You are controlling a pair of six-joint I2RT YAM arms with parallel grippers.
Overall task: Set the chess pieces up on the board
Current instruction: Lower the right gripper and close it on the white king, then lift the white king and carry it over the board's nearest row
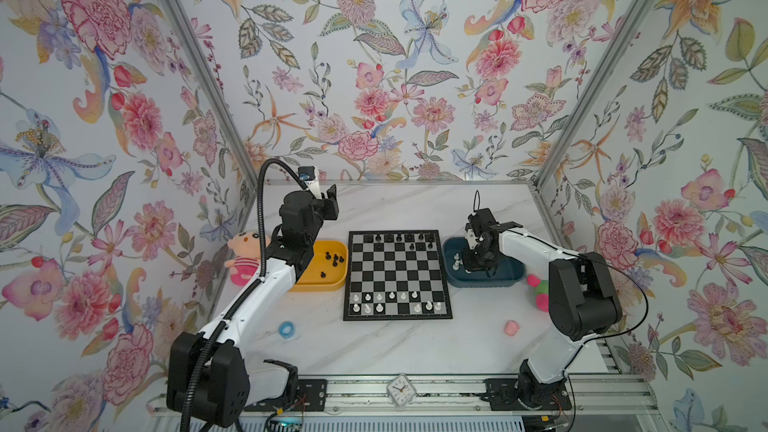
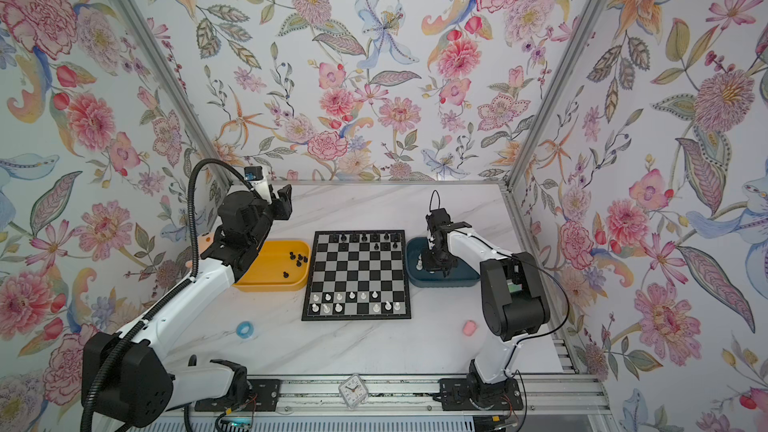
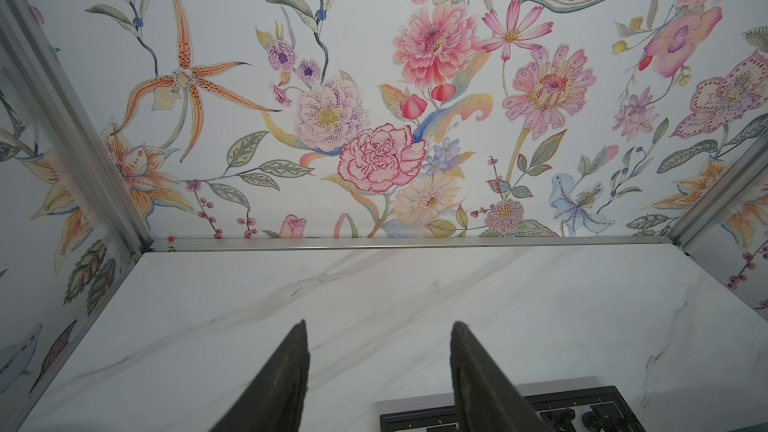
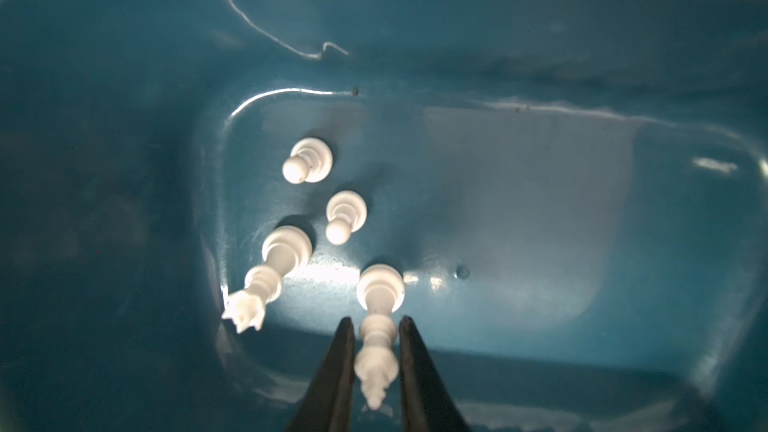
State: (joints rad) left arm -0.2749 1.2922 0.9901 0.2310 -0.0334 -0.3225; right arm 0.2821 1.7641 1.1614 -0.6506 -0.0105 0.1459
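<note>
On the near side of the table (image 1: 395,347), the board (image 1: 397,274) already carries most of the white chessmen (image 1: 391,295). Its nearest rank has a gap of two squares in the middle, and the pawn rank behind it lacks two at the right end. Just beside the board's right edge, the dark blue tray (image 1: 486,282) holds what seems to be the remainder. The right wrist view shows two white pawns (image 4: 307,160), a white queen (image 4: 270,272) and a tall white piece (image 4: 376,338), the king by my reckoning, all standing on the tray floor. The right end effector (image 4: 376,320) is down in that tray with its jaws close on either side of the tall white piece; whether they already pinch it I cannot tell. Across the board, the yellow tray (image 1: 316,284) holds a handful of loose black chessmen (image 1: 334,259). Among the placed black chessmen (image 1: 399,238), the far rank looks nearly full and the rank before it has only a few. Farthest, the left end effector (image 3: 380,322) hangs released and empty above the table's back left. I judge the task well past halfway, with white closer to done than black.
</note>
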